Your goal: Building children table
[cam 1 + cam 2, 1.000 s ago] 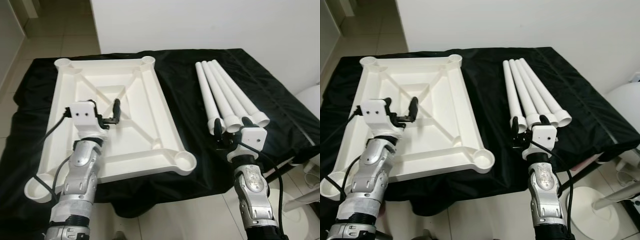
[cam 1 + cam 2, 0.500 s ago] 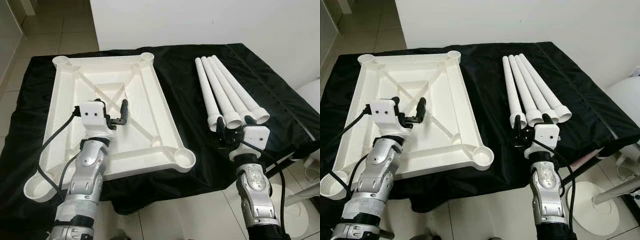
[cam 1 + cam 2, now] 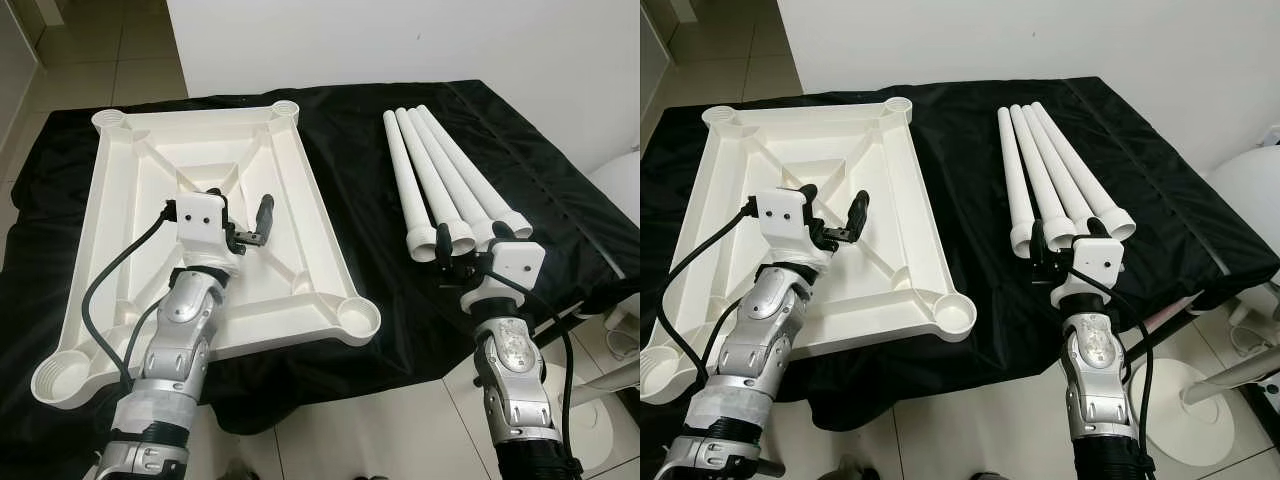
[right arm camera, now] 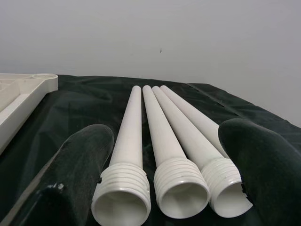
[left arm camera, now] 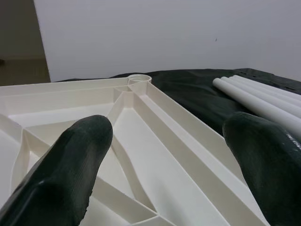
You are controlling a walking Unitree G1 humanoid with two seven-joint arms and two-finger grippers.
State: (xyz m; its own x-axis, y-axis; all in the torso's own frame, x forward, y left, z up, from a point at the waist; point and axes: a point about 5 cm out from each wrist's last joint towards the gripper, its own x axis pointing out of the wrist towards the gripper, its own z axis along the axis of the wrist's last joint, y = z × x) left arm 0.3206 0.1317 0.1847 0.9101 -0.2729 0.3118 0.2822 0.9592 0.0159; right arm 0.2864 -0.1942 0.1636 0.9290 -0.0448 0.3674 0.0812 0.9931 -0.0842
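A white plastic tabletop [image 3: 322,215] lies upside down on the black cloth, its ribs and four round corner sockets facing up. Four white legs [image 3: 440,175] lie side by side to its right, threaded ends [image 4: 181,181] toward me. My left gripper [image 3: 240,203] hovers open over the middle ribs of the tabletop, with nothing between its fingers [image 5: 66,165]. My right gripper [image 3: 470,235] is open right at the legs' threaded ends, its fingers [image 4: 80,165] straddling them without holding any.
The black cloth [image 3: 380,150] covers a low surface whose front edge runs just before my arms. A white wall stands behind. Tiled floor lies to the left, and a white rounded object [image 3: 622,180] and a white stand base [image 3: 1185,400] sit at the right.
The camera has shifted slightly. My left gripper has moved a little forward and to the right over the tabletop. The right gripper stays at the legs' ends.
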